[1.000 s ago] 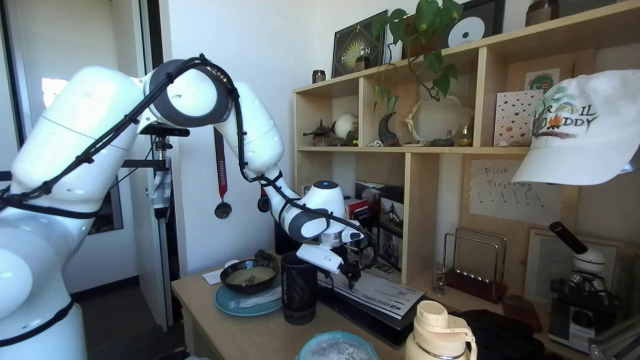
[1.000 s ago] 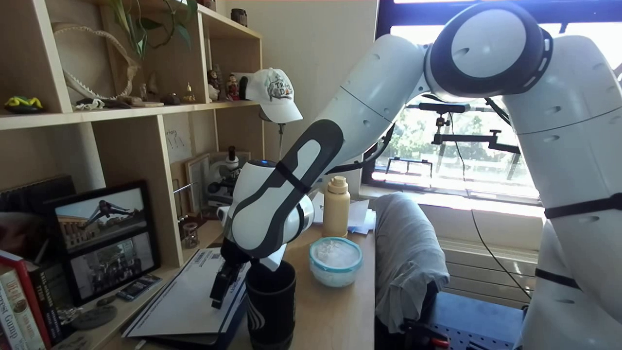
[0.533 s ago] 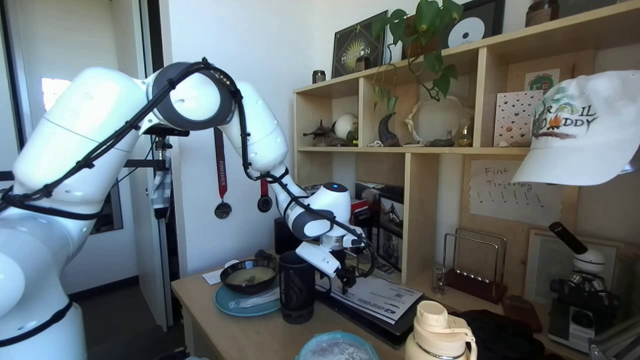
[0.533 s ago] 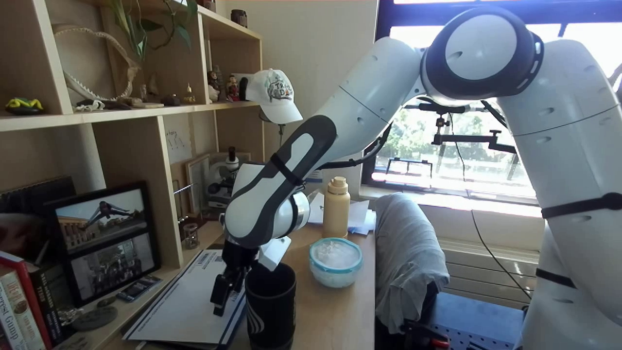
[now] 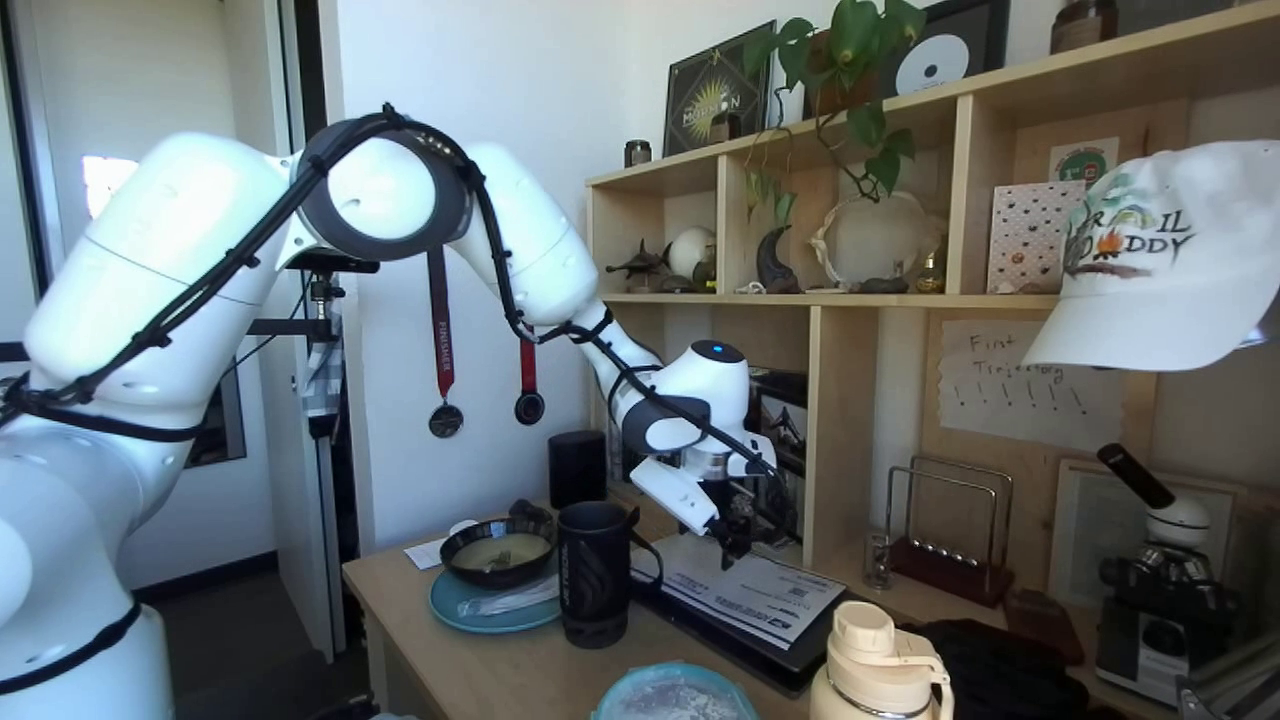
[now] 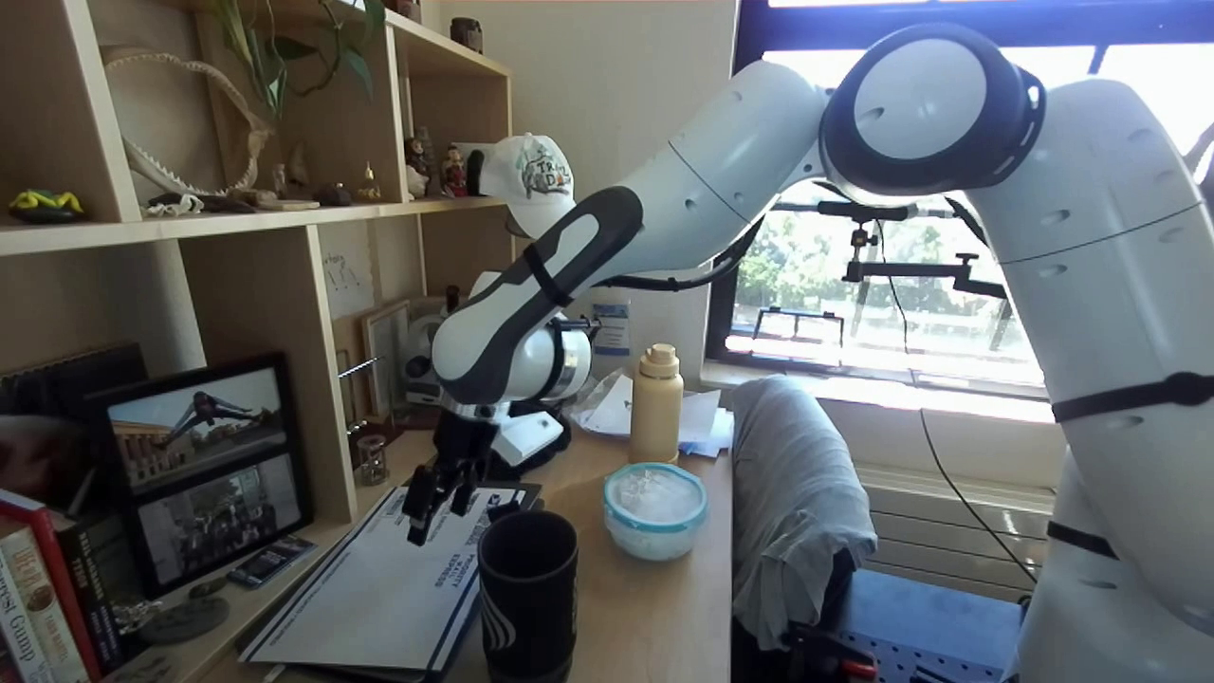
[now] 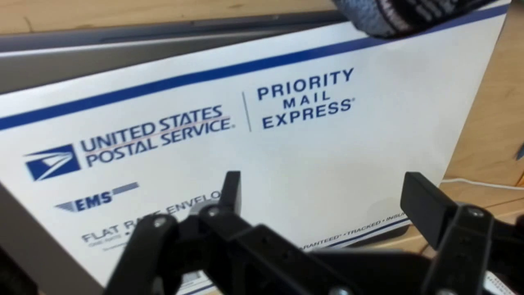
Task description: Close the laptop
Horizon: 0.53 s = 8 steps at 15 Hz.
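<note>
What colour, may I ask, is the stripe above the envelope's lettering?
The stripe is deep blue, best seen in the wrist view.

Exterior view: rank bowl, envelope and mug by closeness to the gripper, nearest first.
1. Envelope, beneath the gripper, on the laptop.
2. Mug, to the gripper's picture-left in an exterior view, beside the laptop.
3. Bowl, farther out on that same side.

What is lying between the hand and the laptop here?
A white Priority Mail Express envelope rests on the laptop, below the open hand. The wrist view shows this most plainly; both exterior views agree.
</note>
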### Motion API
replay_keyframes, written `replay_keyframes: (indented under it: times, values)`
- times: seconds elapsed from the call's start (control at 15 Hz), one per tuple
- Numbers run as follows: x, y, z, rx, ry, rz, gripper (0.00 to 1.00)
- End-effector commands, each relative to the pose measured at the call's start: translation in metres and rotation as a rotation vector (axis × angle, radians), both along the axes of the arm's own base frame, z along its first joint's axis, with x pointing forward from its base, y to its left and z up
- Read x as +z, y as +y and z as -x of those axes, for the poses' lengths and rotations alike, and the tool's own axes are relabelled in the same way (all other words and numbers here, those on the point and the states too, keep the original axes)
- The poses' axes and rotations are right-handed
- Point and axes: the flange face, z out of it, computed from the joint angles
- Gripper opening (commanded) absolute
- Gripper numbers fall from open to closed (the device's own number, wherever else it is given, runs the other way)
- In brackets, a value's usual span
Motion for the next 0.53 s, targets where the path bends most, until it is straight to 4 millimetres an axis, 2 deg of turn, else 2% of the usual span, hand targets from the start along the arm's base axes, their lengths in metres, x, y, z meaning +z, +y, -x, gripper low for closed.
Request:
replay_keyframes:
  times: [0.0,0.2,0.47]
  values:
    - [0.014,-0.023,-0.004,-0.061,0.013,-0.009,1.00]
    - [0.005,-0.037,0.001,-0.083,0.043,0.005,1.00]
    - [-0.012,-0.043,0.010,-0.112,0.086,-0.005,1.00]
